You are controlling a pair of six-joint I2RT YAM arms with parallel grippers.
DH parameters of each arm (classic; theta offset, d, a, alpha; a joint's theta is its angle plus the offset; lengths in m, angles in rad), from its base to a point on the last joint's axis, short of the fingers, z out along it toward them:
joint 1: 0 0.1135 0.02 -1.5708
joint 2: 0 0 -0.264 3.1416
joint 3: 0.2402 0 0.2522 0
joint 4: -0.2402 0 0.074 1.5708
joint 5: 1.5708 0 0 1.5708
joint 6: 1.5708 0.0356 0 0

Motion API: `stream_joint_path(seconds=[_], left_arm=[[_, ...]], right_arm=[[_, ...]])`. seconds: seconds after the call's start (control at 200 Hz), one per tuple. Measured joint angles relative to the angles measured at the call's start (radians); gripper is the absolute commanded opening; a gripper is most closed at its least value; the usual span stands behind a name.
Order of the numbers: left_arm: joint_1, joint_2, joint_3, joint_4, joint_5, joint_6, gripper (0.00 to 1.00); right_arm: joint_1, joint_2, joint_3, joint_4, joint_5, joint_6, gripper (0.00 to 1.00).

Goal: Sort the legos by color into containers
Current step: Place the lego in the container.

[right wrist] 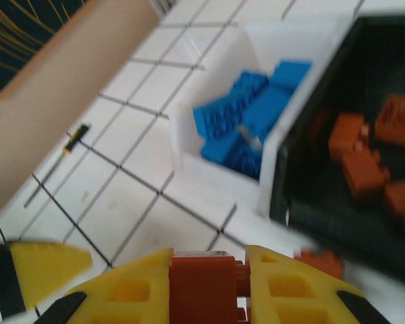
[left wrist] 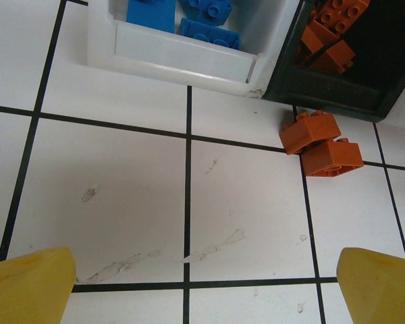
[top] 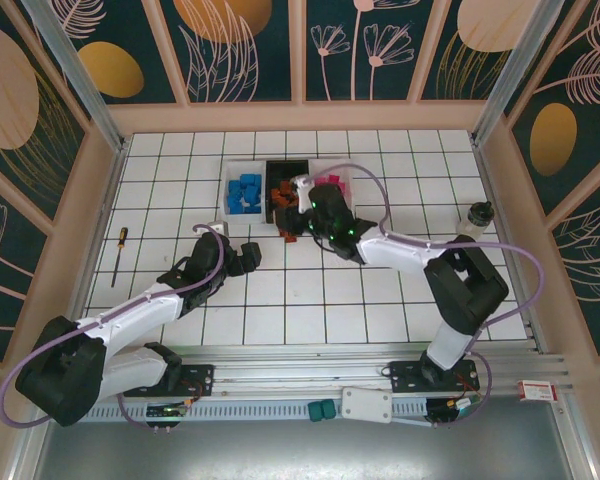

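My right gripper point(right wrist: 208, 287) is shut on an orange-brown lego point(right wrist: 204, 283), held well above the floor in front of the bins; from above it point(top: 300, 228) sits by the black container's near end. The black container point(right wrist: 324, 202) holds several orange legos point(right wrist: 364, 165). The white container point(right wrist: 189, 145) to its left holds blue legos point(right wrist: 253, 111). Two more orange legos point(left wrist: 309, 131) point(left wrist: 332, 158) lie on the tile just in front of the black container point(left wrist: 324, 94). My left gripper point(left wrist: 202, 297) is open over bare tile, fingers point(left wrist: 27, 283) wide apart. A third container point(top: 335, 184) holds pink legos.
A screwdriver point(top: 120, 256) lies near the left wall. A bottle point(top: 478, 214) stands at the right wall. Two teal blocks point(top: 322, 409) and a flat white box point(top: 366, 403) rest on the rail between the arm bases. Wooden walls enclose the tiled floor point(top: 280, 300).
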Motion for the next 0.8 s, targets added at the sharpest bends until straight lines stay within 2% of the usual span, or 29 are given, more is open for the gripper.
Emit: stream_joint_path(seconds=[0.16,0.355,0.425,0.51,0.581,0.681,0.801], left_arm=[[0.000,-0.017,0.000,0.000,0.000,0.000,0.99],[0.000,-0.028,-0.005,0.000,0.004,0.000,0.99],[0.000,-0.029,-0.010,0.001,0.005,0.000,0.99],[0.000,-0.029,-0.014,0.002,0.008,0.000,0.99],[0.000,-0.029,-0.015,0.003,0.011,0.000,0.99],[0.000,-0.029,-0.015,0.003,0.021,0.000,0.99],[0.000,-0.026,-0.014,0.006,0.035,0.005,0.99]], right_arm=[[-0.029,0.142,0.187,-0.021,0.056,0.009,0.13],[-0.060,0.294,0.321,-0.079,0.105,0.051,0.19],[-0.064,0.333,0.358,-0.095,0.120,0.065,0.27],[-0.067,0.366,0.399,-0.110,0.126,0.081,0.44],[-0.068,0.372,0.413,-0.111,0.128,0.097,0.53],[-0.071,0.372,0.418,-0.107,0.129,0.109,0.60],[-0.076,0.359,0.402,-0.101,0.135,0.113,0.62]])
